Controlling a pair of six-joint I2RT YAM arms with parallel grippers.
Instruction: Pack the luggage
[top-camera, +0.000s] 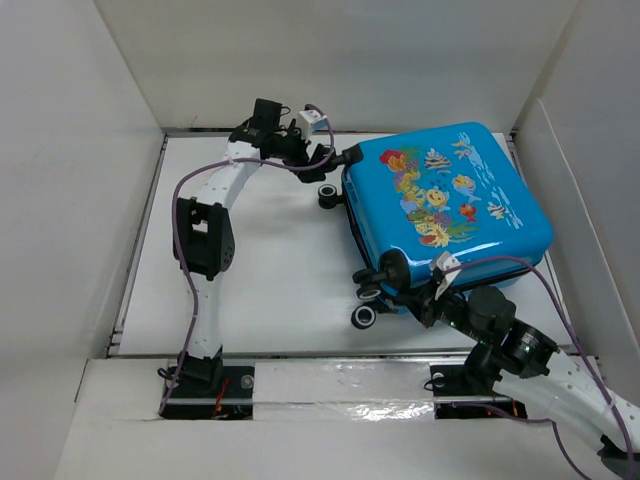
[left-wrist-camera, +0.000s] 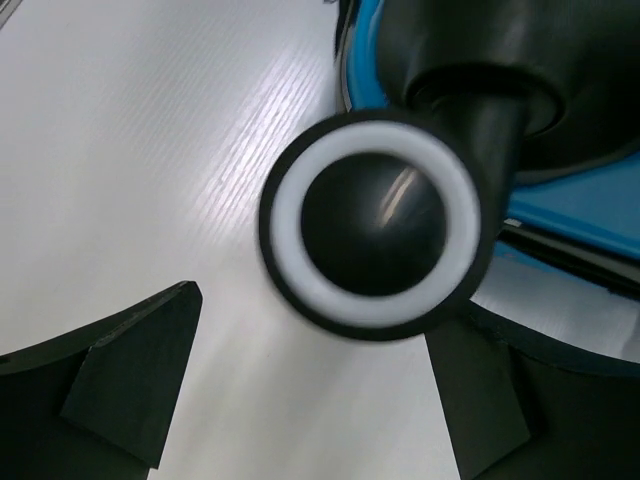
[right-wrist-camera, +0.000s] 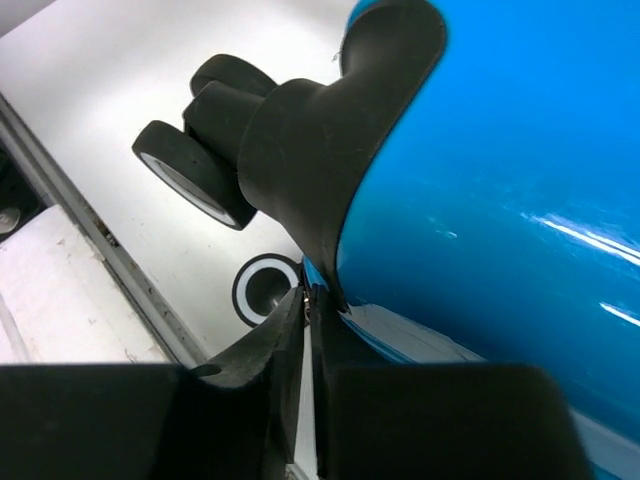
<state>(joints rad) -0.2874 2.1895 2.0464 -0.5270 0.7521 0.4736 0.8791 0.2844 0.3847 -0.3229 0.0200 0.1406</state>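
Note:
The luggage (top-camera: 450, 200), bright blue with a fish and coral print, lies flat and closed on the right of the white table. My left gripper (top-camera: 345, 160) is open at its far left corner. In the left wrist view the gripper (left-wrist-camera: 315, 400) has a black-and-white wheel (left-wrist-camera: 375, 225) just ahead of its spread fingers, and blue shell (left-wrist-camera: 590, 200) shows at the right. My right gripper (top-camera: 430, 295) is at the near left corner. In the right wrist view the gripper (right-wrist-camera: 310, 300) is shut on a small metal zipper pull at the seam under the black wheel mount (right-wrist-camera: 320, 130).
White walls enclose the table on the left, back and right. More wheels (top-camera: 365, 317) stick out from the luggage's near left corner, also seen in the right wrist view (right-wrist-camera: 190, 180). A raised ledge (top-camera: 330, 375) runs along the near edge by the arm bases.

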